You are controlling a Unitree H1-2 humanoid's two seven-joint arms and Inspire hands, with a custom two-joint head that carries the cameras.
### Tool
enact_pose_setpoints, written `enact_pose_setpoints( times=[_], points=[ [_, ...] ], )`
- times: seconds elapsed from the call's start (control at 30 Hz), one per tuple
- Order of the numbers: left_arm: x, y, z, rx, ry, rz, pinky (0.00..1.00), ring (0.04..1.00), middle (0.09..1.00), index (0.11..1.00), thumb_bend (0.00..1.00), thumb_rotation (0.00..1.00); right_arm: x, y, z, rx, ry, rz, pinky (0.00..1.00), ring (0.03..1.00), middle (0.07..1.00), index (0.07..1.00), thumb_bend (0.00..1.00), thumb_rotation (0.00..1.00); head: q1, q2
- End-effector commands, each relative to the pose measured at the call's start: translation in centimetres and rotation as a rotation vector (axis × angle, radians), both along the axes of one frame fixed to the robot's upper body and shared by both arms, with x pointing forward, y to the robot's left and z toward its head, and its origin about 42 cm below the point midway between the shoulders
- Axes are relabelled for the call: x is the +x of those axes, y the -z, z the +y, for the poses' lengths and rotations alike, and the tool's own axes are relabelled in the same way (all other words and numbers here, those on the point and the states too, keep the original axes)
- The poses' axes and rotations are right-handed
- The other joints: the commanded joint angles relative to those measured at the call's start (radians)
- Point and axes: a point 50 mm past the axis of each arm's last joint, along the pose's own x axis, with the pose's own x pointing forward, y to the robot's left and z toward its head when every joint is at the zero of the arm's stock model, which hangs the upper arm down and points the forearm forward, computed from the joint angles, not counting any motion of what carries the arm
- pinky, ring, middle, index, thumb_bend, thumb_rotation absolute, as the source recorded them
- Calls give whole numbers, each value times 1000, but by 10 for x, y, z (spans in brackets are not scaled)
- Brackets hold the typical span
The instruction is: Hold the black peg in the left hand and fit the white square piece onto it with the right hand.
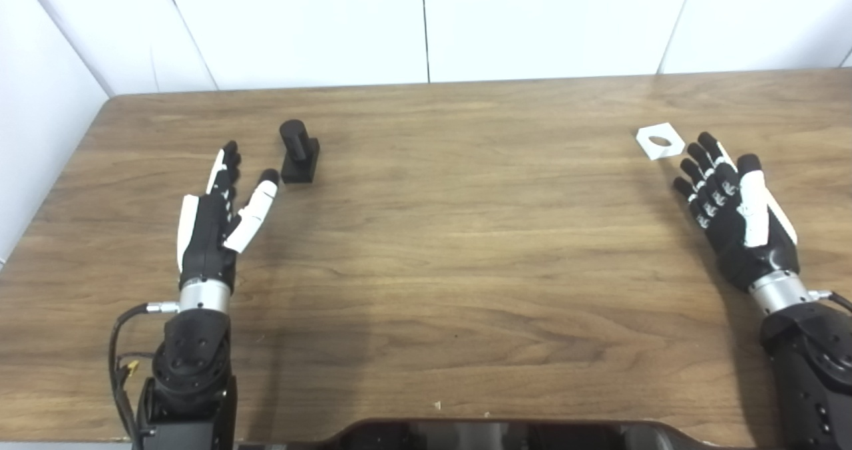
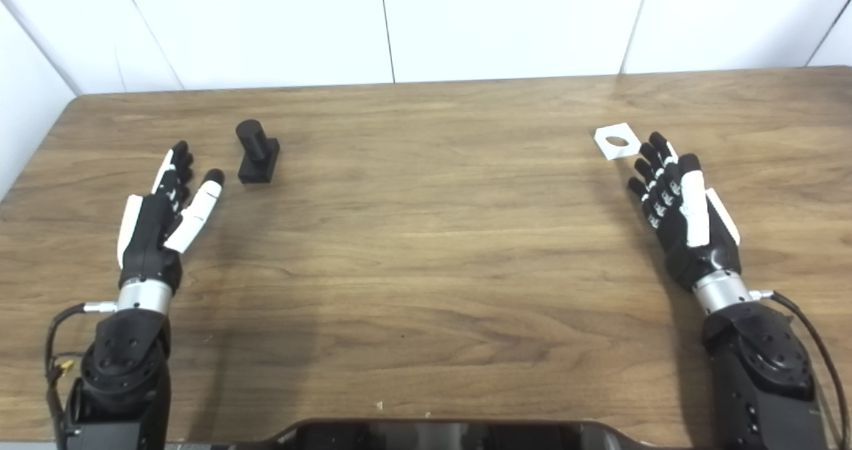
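The left hand [image 1: 216,220] rests low over the tabletop [image 1: 439,250] on the left side, fingers spread and straight, holding nothing. The peg [image 1: 299,152] stands just to the right of its fingertips and a little farther away, near but not touching. It is a round black post rising from a square black base, and it looks to lean slightly, though I cannot be sure.

Far across on the right, the square [image 1: 659,141] lies flat on the tabletop, white, with a round hole through its middle. The right hand [image 1: 732,210] sits just near of it, also spread wide and empty, fingertips close to the square's near edge but apart from it.

Neither thing is grasped yet, so the step in hand is the reach and pick-up. For the left hand, a good grip would take the base between thumb and fingers, leaving the post bare and pointing up so the hole has room to pass over it. For the right hand, the thin flat square will likely be hard to lift; pinching it by opposite edges, clear of the hole, should keep the opening free. A clumsy approach could knock the peg over or slide the square away
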Motion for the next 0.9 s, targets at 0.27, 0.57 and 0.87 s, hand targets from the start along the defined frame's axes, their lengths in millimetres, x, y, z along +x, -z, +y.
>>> enact_pose_setpoints(
  times=[0.27, 0.57, 0.87],
  points=[
    [30, -39, -8, 255, -50, -45, 1000, 1000, 1000, 969, 616, 468, 1, 6, 6, 30, 2, 30, 1000, 1000, 1000, 1000, 655, 1000, 1, -8],
    [49, -41, -20, 471, -107, 63, 999, 1000, 1000, 881, 710, 423, -1, 11, 6, 23, 6, 36, 1000, 1000, 1000, 1000, 660, 1000, 5, -23],
    [69, -43, -28, 636, -114, 124, 1000, 1000, 1000, 866, 750, 433, -4, 15, 7, 25, 15, 34, 1000, 1000, 1000, 1000, 647, 1000, 8, -41]
  ],
)
